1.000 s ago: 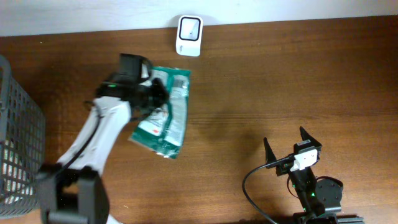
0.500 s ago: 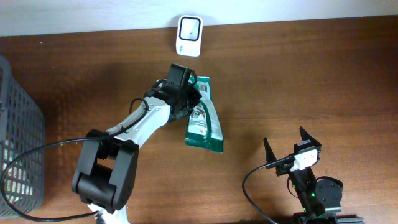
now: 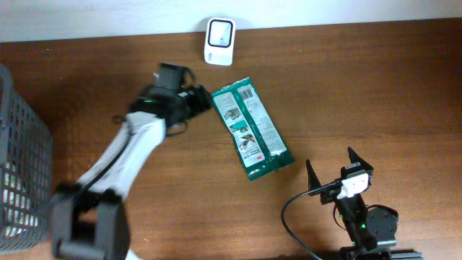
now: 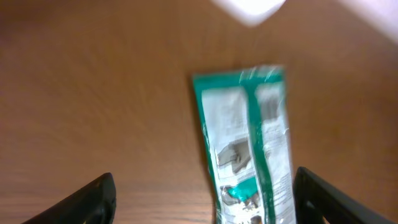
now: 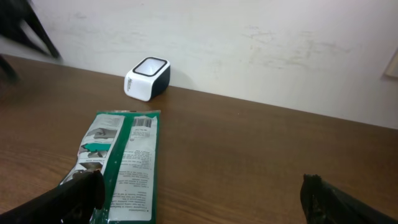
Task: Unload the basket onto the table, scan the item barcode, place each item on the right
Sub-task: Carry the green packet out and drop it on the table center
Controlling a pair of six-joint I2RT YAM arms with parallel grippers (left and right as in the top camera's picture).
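Observation:
The item, a green and white packet (image 3: 254,131), lies flat on the brown table with its printed back up. Its barcode (image 3: 249,94) is at the end nearest the white scanner (image 3: 219,41), which stands at the back edge. My left gripper (image 3: 203,101) is open just left of the packet's top end. In the left wrist view the packet (image 4: 250,143) stretches away between the wide-apart fingers (image 4: 87,200), closer to the right one, and neither touches it. My right gripper (image 3: 338,173) is open at the front right. Its view shows the packet (image 5: 122,163), barcode (image 5: 142,122) and scanner (image 5: 147,78).
A grey mesh basket (image 3: 22,166) stands at the table's left edge. A black cable (image 3: 289,217) loops by the right arm's base. A pale wall runs behind the scanner.
The left gripper swung the packet to the right, opened and let it go. The packet now lies flat, farther right, and the arm has drawn back left. The right arm has not moved.

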